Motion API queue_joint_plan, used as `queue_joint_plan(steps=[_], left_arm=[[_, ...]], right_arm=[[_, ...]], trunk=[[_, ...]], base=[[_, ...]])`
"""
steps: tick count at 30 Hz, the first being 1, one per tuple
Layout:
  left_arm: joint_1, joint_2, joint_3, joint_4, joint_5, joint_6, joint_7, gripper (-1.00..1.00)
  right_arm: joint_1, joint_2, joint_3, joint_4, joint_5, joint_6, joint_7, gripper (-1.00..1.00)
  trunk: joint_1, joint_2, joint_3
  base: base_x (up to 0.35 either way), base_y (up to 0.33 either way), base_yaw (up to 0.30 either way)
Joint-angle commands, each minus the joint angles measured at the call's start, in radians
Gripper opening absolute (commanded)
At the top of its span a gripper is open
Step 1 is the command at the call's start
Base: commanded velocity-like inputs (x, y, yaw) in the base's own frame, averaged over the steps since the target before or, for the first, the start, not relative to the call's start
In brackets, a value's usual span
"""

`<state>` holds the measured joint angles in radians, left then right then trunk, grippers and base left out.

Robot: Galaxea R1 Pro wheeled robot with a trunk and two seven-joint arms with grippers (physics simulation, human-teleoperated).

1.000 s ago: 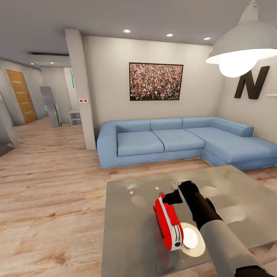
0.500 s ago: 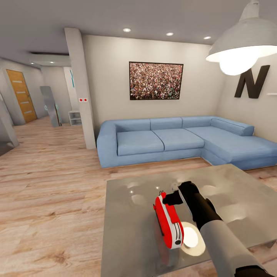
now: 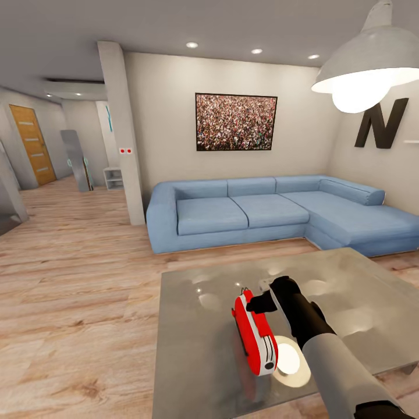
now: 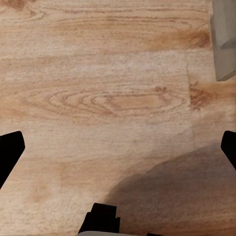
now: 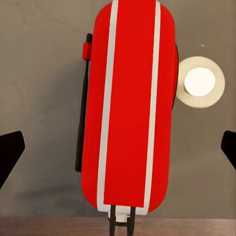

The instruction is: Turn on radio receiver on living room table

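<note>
The radio receiver (image 3: 254,336) stands upright on the glossy grey table (image 3: 192,326), red with a white striped edge and a thin black antenna along one side. My right gripper (image 3: 261,298) hovers right above the radio's far end, and one dark finger is clear of it on each side. In the right wrist view the radio receiver (image 5: 129,108) lies straight below the right gripper (image 5: 119,150), whose fingertips (image 5: 10,150) stand wide apart and open. My left gripper (image 4: 119,150) is open over bare wood floor, holding nothing.
A blue L-shaped sofa (image 3: 262,212) runs behind the table, under a crowd picture (image 3: 235,123) and a black letter N (image 3: 381,124). A lit grey pendant lamp (image 3: 366,70) hangs at upper right. A pillar (image 3: 122,134) stands left of the sofa. A grey table corner (image 4: 225,39) is near my left gripper.
My right gripper has sunk slightly toward the radio's top. The radio has stayed in place.
</note>
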<state>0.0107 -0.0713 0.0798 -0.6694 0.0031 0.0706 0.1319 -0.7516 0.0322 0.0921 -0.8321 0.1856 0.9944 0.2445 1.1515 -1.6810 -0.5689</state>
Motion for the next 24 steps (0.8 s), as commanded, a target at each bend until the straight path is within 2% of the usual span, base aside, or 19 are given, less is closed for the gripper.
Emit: queue_joint_plan(steps=[1, 3, 7, 16, 24], left_arm=[[0.000, 0.000, 0.000, 0.000, 0.000, 0.000, 0.000, 1.00], [0.000, 0.000, 0.000, -0.001, 0.000, 0.000, 0.001, 1.00], [0.000, 0.000, 0.000, 0.000, 0.000, 0.000, 0.001, 1.00], [0.000, 0.000, 0.000, 0.000, 0.000, 0.000, 0.000, 1.00], [0.000, -0.002, 0.000, 0.000, -0.001, 0.000, 0.001, 1.00]], right_arm=[[0.000, 0.000, 0.000, 0.001, 0.000, 0.000, 0.000, 1.00], [0.000, 0.000, 0.000, 0.001, 0.000, 0.000, 0.000, 1.00], [0.000, 0.000, 0.000, 0.002, 0.000, 0.000, -0.001, 1.00], [0.000, 0.000, 0.000, 0.002, 0.000, 0.000, -0.001, 1.00], [0.000, 0.000, 0.000, 0.002, 0.001, 0.000, -0.001, 1.00]], trunk=[[0.000, 0.000, 0.000], [0.000, 0.000, 0.000], [0.015, -0.028, -0.013], [0.015, -0.028, -0.013], [0.046, -0.084, -0.038]], base=[[0.000, 0.000, 0.000], [0.000, 0.000, 0.000], [0.000, 0.000, 0.000], [0.000, 0.000, 0.000], [0.000, 0.000, 0.000]])
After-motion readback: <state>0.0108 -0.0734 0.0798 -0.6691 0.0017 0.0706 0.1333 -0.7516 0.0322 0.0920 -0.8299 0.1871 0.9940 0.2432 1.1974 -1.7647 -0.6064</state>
